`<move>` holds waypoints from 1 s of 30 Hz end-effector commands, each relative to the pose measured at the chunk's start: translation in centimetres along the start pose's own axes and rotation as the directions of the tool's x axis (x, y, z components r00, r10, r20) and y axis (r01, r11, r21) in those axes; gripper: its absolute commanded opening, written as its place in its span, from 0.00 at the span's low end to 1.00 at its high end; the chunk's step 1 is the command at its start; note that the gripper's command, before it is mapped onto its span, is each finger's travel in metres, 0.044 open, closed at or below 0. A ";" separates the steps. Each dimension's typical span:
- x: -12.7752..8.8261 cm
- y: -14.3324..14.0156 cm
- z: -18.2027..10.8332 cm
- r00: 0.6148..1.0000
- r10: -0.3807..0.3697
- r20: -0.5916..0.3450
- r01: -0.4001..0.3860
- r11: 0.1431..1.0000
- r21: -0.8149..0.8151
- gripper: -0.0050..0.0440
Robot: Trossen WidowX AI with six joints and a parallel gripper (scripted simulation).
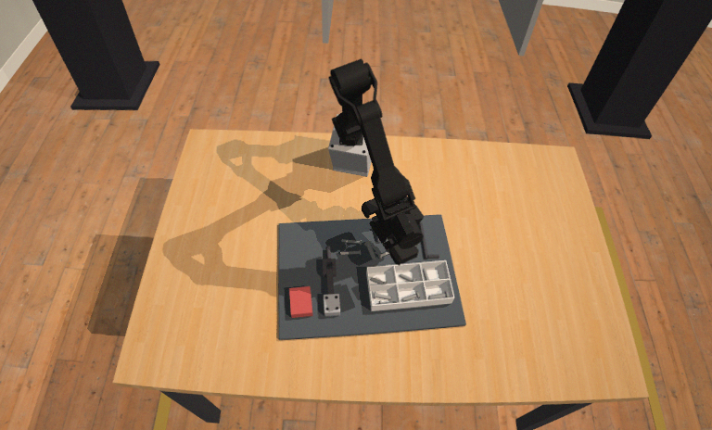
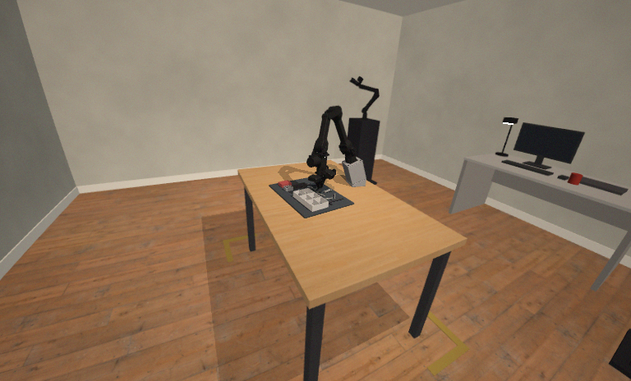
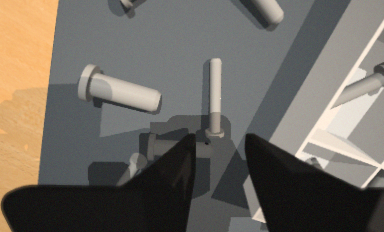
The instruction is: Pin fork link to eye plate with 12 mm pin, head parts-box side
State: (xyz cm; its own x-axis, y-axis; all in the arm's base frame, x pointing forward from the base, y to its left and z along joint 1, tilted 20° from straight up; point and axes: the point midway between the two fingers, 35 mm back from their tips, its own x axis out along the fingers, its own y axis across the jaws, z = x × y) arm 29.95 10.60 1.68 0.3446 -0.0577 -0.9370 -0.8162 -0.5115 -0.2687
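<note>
From above, the gripper [image 1: 387,253] is hovering over loose pins on the grey mat [image 1: 451,315], right beside the parts box [image 1: 409,285]. At the wrist, its half-spread jaws are straddling, not pinching, a thin pin [image 3: 215,94] lying lengthwise, head nearest.

Mat [image 1: 367,325] dark grey; table [image 1: 525,299] light wood grain; parts box [image 1: 446,271] white; block [image 1: 299,301] red; pins [image 3: 120,90] pale grey; arm [image 1: 380,163] black.
</note>
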 end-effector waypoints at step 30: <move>0.7 0.0 -0.1 1.000 -0.002 0.002 0.002 1.000 -0.003 0.37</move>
State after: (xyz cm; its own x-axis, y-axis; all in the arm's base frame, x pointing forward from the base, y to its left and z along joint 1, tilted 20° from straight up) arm 30.12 10.54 1.25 0.3450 -0.0576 -0.9368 -0.8162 -0.5112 -0.2691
